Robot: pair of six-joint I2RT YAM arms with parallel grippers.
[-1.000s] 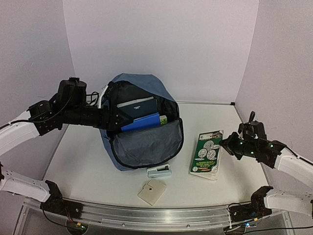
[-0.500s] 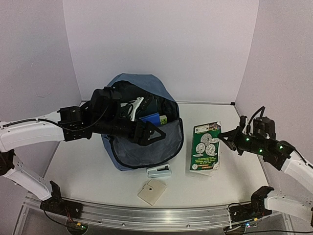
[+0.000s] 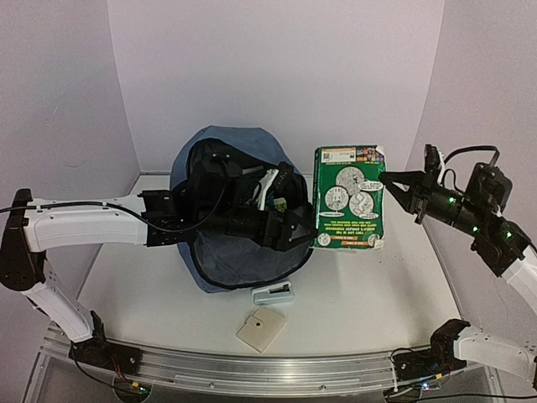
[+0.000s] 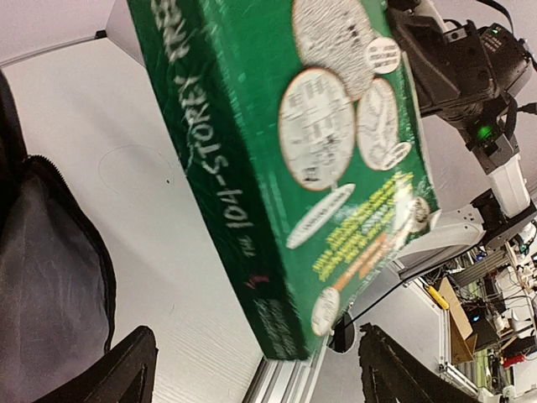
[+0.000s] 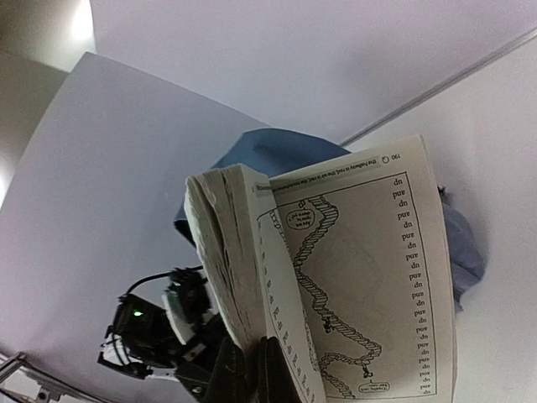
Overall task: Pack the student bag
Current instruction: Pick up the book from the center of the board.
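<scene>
The student bag (image 3: 220, 273), slate-blue with its main compartment unzipped, lies left of the table's middle; its grey lining (image 4: 42, 285) shows in the left wrist view. A green paperback book (image 3: 348, 197) hangs upright in the air just right of the bag. My right gripper (image 3: 388, 178) is shut on its upper right edge, and the right wrist view shows the pages (image 5: 361, 277) fanned open above the fingers (image 5: 273, 374). My left gripper (image 3: 295, 228) reaches across the bag's mouth, open, with its fingers (image 4: 126, 369) on either side of the book's lower corner (image 4: 294, 336) and not touching it.
A small white box (image 3: 273, 293) and a beige square card (image 3: 261, 328) lie on the table in front of the bag. An aluminium rail (image 3: 252, 365) runs along the near edge. Walls close in the table at back and sides. My left arm covers most of the bag's contents.
My right gripper lifted the book off the table and stood it upright beside the bag. My left arm swung out of the bag rightwards to the book, its jaws a little wider.
</scene>
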